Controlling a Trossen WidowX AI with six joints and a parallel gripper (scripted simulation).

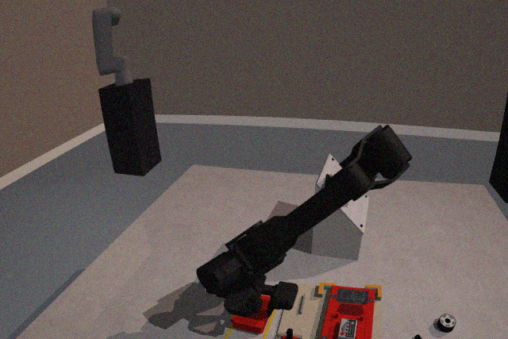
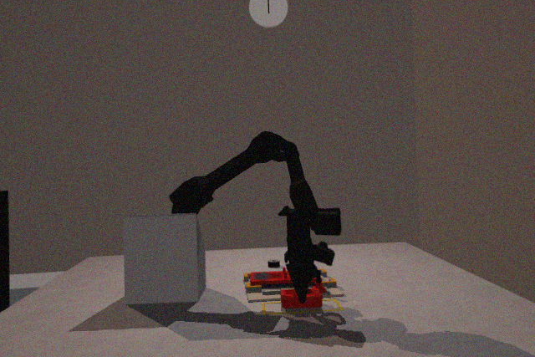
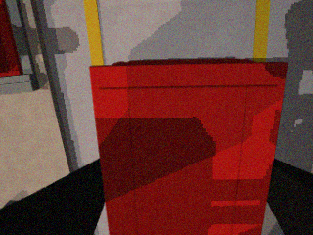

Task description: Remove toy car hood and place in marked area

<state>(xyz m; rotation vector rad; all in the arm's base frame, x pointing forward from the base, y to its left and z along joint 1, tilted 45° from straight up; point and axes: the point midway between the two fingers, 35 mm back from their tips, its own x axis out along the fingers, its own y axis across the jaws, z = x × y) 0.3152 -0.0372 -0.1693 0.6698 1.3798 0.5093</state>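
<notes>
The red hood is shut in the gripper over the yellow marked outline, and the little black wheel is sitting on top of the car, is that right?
Not quite: the black wheel lies on the table, beside the car, as the top view shows.

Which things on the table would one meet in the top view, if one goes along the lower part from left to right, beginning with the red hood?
Red hood → toy car's red body → black wheel with pale hub.
</notes>
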